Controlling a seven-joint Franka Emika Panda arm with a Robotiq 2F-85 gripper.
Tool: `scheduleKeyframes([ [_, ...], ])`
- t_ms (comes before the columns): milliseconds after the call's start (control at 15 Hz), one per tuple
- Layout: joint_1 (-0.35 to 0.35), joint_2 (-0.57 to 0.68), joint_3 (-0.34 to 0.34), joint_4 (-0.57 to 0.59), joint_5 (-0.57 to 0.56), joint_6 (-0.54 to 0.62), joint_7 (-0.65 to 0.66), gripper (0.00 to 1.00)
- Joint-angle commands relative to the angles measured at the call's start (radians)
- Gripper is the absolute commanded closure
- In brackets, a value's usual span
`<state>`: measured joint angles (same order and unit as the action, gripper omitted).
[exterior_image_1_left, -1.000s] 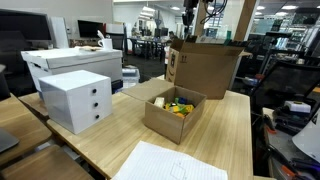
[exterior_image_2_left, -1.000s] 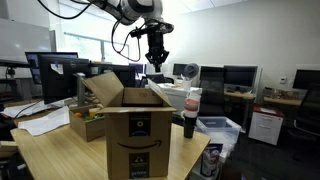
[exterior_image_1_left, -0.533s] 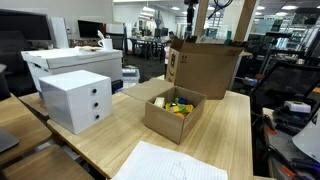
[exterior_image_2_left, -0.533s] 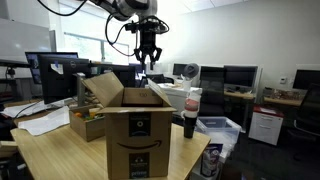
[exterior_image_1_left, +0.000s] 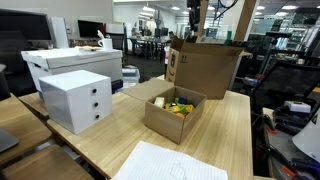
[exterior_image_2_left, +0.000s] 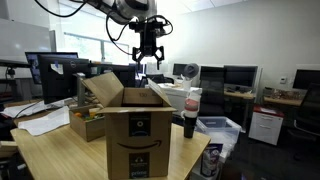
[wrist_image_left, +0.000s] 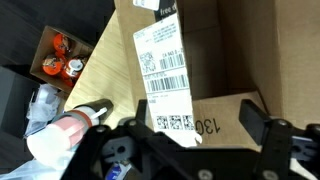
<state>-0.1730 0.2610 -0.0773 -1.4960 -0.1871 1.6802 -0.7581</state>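
Fingers (wrist_image_left: 262, 122) are spread wide with nothing between them, so the gripper (exterior_image_2_left: 148, 66) is let go and empty. It hangs in the air right above the big cardboard box (exterior_image_2_left: 134, 132), not touching its raised flaps. The wrist view looks straight down on that box's white shipping label (wrist_image_left: 164, 58). Just beside the box on the wooden table (exterior_image_1_left: 230, 130) stands a dark bottle (exterior_image_2_left: 190, 115). On the box's other side there's a small open carton (exterior_image_1_left: 173, 112) with colourful bits inside. Farther out from the box than the carton sits a white drawer unit (exterior_image_1_left: 76, 100).
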Motion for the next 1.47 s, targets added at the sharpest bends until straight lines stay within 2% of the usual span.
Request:
scheduleKeyframes([
  [0, -0.006, -0.006, -0.004, -0.029, -0.041, -0.017, -0.103, 0.00],
  [400, -0.003, -0.009, -0.009, -0.080, -0.098, -0.001, -0.184, 0.00],
  [933, -0.012, -0.017, -0.024, -0.174, -0.144, 0.099, -0.168, 0.00],
  [1067, -0.016, -0.021, -0.031, -0.197, -0.140, 0.143, -0.164, 0.11],
  [1133, -0.018, -0.021, -0.035, -0.208, -0.138, 0.167, -0.161, 0.28],
  [1200, -0.020, -0.022, -0.038, -0.217, -0.133, 0.187, -0.160, 0.29],
  [1400, -0.025, -0.025, -0.048, -0.239, -0.118, 0.239, -0.157, 0.50],
])
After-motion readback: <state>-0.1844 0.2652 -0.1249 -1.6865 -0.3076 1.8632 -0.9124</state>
